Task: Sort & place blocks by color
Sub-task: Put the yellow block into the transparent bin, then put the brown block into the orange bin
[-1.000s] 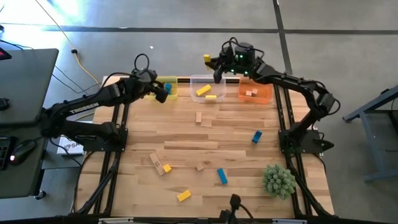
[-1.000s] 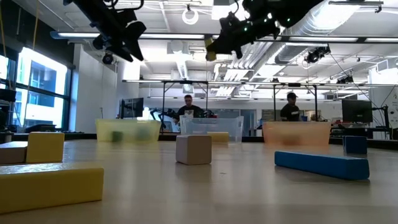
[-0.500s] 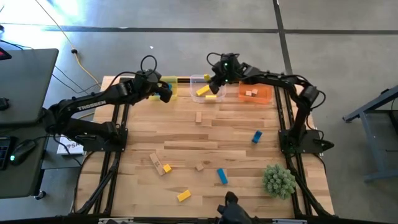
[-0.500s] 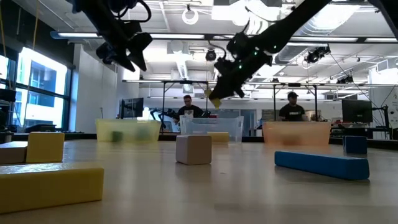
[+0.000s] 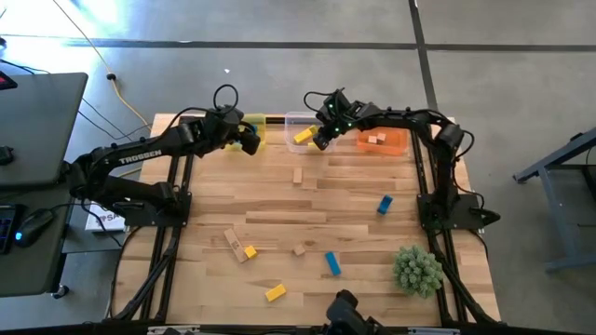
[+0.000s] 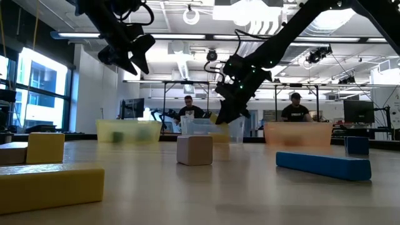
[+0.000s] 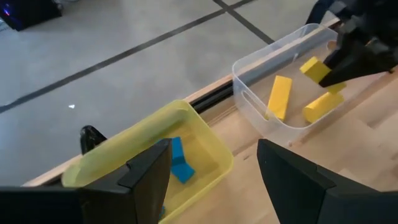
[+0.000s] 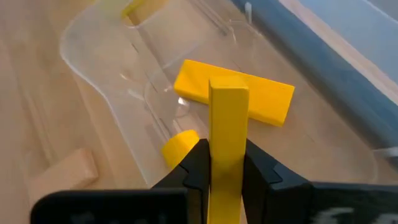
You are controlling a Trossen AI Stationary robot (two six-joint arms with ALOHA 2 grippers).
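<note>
My right gripper (image 5: pixel 321 138) is shut on a yellow block (image 8: pixel 227 130) and stands low over the clear bin (image 5: pixel 300 122), where other yellow blocks (image 8: pixel 233 90) lie. My left gripper (image 7: pixel 214 180) is open and empty above the near side of the yellow bin (image 7: pixel 205 134), which holds blue blocks (image 7: pixel 180 165). The orange bin (image 5: pixel 384 141) holds plain wood blocks. Several blue, yellow and plain blocks lie flat on the table, among them a plain one (image 5: pixel 298 175), a blue one (image 5: pixel 385 205) and a yellow one (image 5: pixel 275 292). My right gripper pinches the yellow block (image 8: pixel 227 155) between its two fingers (image 8: pixel 198 167), one on each side face. The fingers come slanting down from above, along the block's length. The block is lifted clear and juts out past the fingertips over the clear bin's floor.
The three bins stand in a row along the table's far edge. A spiky green plant ball (image 5: pixel 417 270) sits at the near right corner. Loose blocks are scattered over the table's middle and near part. In the low view, people show in the room behind.
My right gripper, still shut on the yellow block, has come down from high above the far edge and moved toward the near edge, down to the clear bin. The block has gone with it.
</note>
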